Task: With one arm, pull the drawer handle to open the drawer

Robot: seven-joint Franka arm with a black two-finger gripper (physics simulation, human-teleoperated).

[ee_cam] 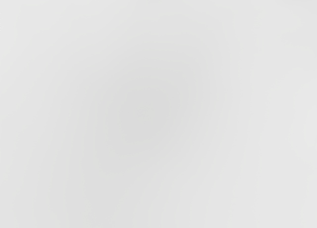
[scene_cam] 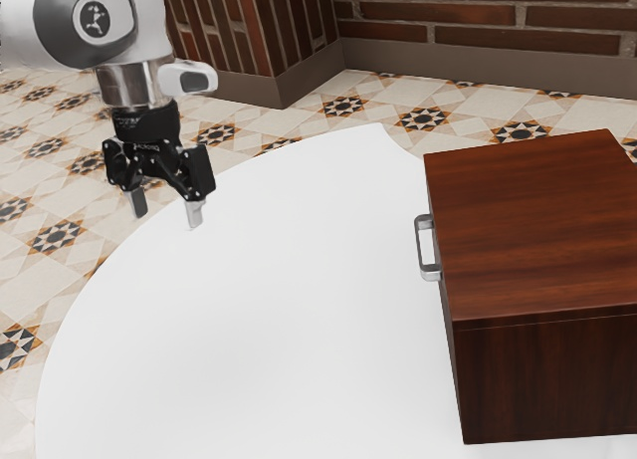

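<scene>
Writing: 2 marks, small pale lettering on the black gripper body and a small pale emblem (scene_cam: 97, 18) on the black round cap at the arm's (scene_cam: 129, 81) upper joint. It's too small to read as letters. The wood, the tabletop and the metal bar carry no readable text.

Pincer (scene_cam: 166, 208): black, pointing down, at the exterior view's upper left, over the far-left part of the white table (scene_cam: 299, 330). Its 2 fingers (scene_cam: 194, 214) stand wide apart w/ open air between them, gripping nothing and touching nothing. The tips hang above the tabletop; the height over it can't be judged. The wrist view looks down on bare white table surface (ee_cam: 158, 109) under the hand.

Task's thing: the drawer unit (scene_cam: 537, 240), a dark red-brown wooden box, sits on the table at the exterior view's right. Its drawer handle (scene_cam: 426, 247), a silver U-shaped bar set upright, is on the side facing the exterior view's left, i.e. toward the pincer. That side is seen almost edge-on, so whether the front sits flush can't be told for sure. Handle and pincer are well apart, w/ a broad stretch of white table between them.

Around: patterned tile floor (scene_cam: 60, 235) w/ star motifs and a red brick wall (scene_cam: 478, 16) behind.
</scene>
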